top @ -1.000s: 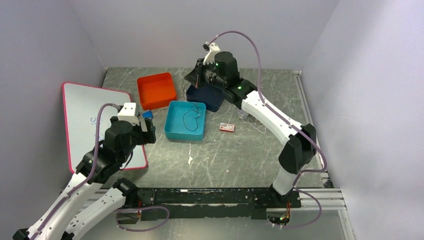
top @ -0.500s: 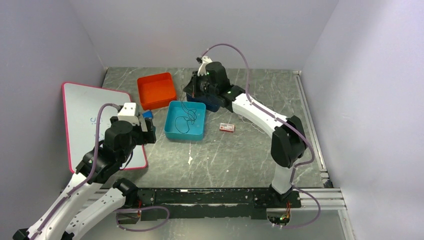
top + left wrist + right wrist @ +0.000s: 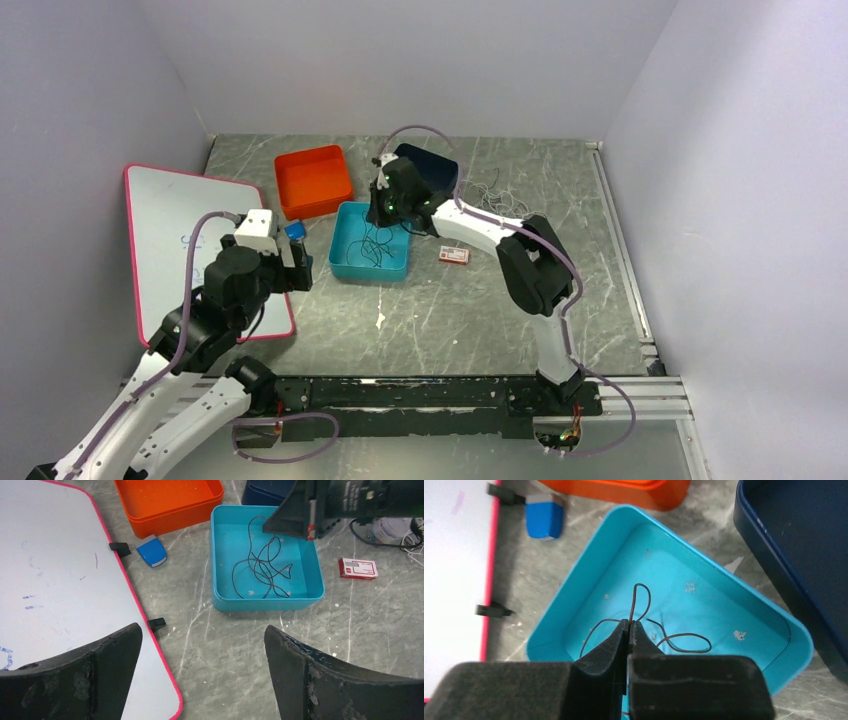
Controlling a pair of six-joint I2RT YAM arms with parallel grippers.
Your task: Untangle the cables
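Note:
A thin dark cable lies in loose loops inside the teal tray. My right gripper hangs low over that tray, shut on one strand of the dark cable, which loops up from between the fingertips. In the top view the right gripper is over the tray's far half. More thin cables, whitish and dark, lie loose on the table right of the navy tray. My left gripper stands open and holds nothing, near the whiteboard's edge, well short of the teal tray.
An orange tray sits behind the teal one. A pink-edged whiteboard lies at the left, with a blue eraser beside it. A small red-and-white box lies right of the teal tray. Walls close in on three sides.
My right arm has swung left and down from over the navy tray to the teal tray, and more of the dark cable now lies in it. The left arm has barely moved.

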